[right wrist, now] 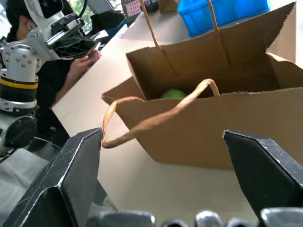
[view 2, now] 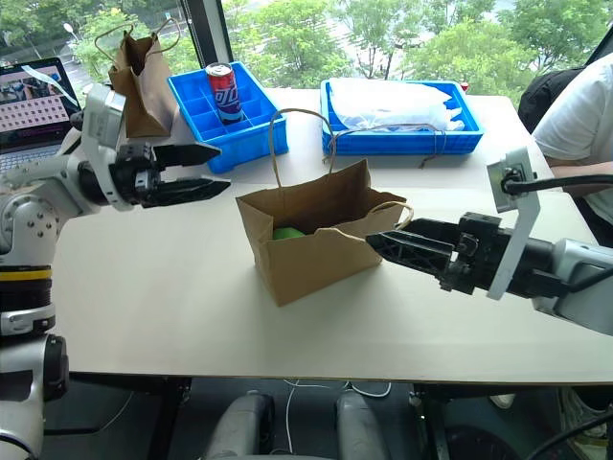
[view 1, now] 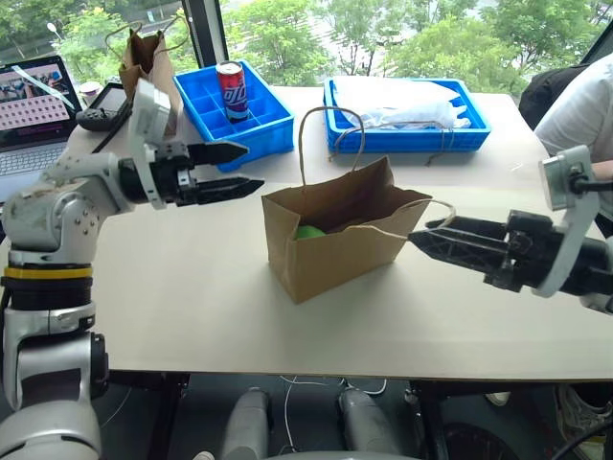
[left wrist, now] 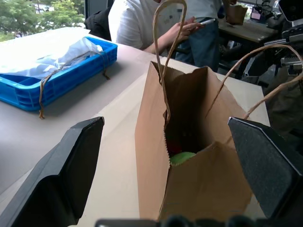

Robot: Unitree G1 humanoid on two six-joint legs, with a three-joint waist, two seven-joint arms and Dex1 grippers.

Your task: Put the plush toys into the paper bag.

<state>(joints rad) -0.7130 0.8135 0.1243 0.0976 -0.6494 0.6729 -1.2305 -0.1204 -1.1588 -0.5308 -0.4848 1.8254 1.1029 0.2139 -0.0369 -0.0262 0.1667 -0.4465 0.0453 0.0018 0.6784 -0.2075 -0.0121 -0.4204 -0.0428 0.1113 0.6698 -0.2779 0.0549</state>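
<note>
The wide light-brown paper bag [view 1: 335, 235] stands open in the middle of the table, one cord handle up and the other drooping over its right end. Inside lies a round light-green plush toy [view 1: 308, 232], also seen from the left wrist [left wrist: 182, 157] and the right wrist [right wrist: 173, 93]. A dark red patch [left wrist: 174, 147] sits just behind it, too shadowed to identify. My left gripper [view 1: 253, 166] hovers open and empty to the left of the bag, pointing at it. At the bag's right end my right gripper [view 1: 421, 238] is open and empty, its tips close to the drooping handle [right wrist: 156, 116].
A narrower, darker brown bag [view 1: 146, 59] stands at the back left beside a laptop [view 1: 29, 105]. Behind the paper bag is a blue compartment crate [view 1: 263, 125] holding a red can [view 1: 232, 89], and a blue tray [view 1: 412, 139] with white plastic. A person [view 1: 584, 105] sits at the right.
</note>
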